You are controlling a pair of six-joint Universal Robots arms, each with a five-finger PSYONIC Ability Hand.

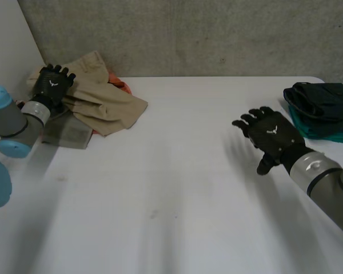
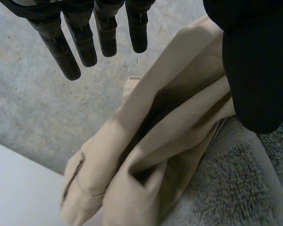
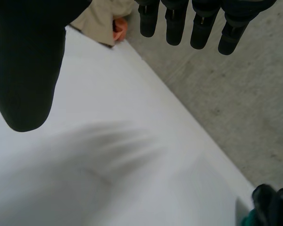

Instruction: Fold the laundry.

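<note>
Here, left hand (image 1: 53,84), fingers straight, above the tan garment (image 1: 106,100); right hand (image 1: 270,136) likewise spread (holding nothing). Risk: a deep grasp may also snag the grey towel (image 1: 68,135) partly beneath

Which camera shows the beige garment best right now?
Head view: most of the crumpled beige garment shows, with the left robot hand over one end. Left wrist view shows its folds close up; right wrist view, just a far edge.

White table (image 1: 177,171) with a rounded far corner — grey concrete surface (image 1: 217,34) beyond it
</note>
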